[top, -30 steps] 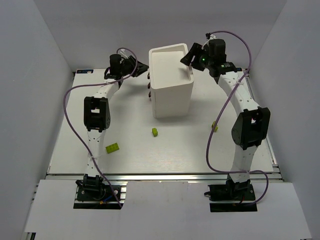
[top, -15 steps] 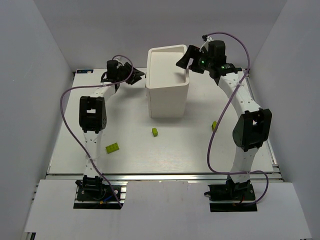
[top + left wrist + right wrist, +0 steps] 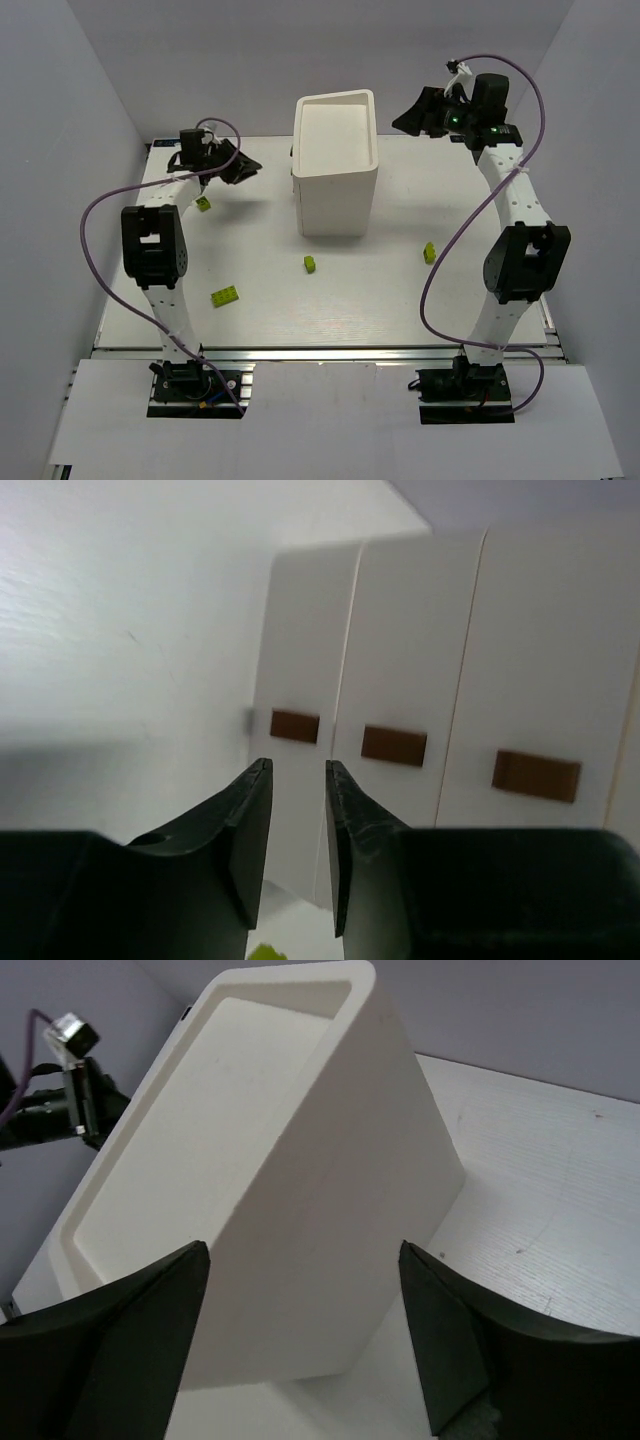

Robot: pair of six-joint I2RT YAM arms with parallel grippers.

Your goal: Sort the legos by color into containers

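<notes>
Inspector: Both arms have backed off the cabinet [image 3: 335, 185]. Left gripper [image 3: 243, 166] at its nine o'clock, jaws narrow, empty. Right gripper [image 3: 408, 120] at two o'clock, wide, empty.
Clerk: Step?
Inspector: Drawers [image 3: 393, 680] look shut; lime legos [image 3: 311, 264] lie loose at six o'clock. Next, I judge, a knob [image 3: 393, 745] needs pulling.

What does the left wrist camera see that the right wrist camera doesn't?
Only the left wrist view shows three dark reddish-brown knobs on the drawers of the tall white plastic cabinet. Only the right wrist view shows that cabinet's sunken top and, far off, the left arm. Both show the cabinet and the white table.
</notes>
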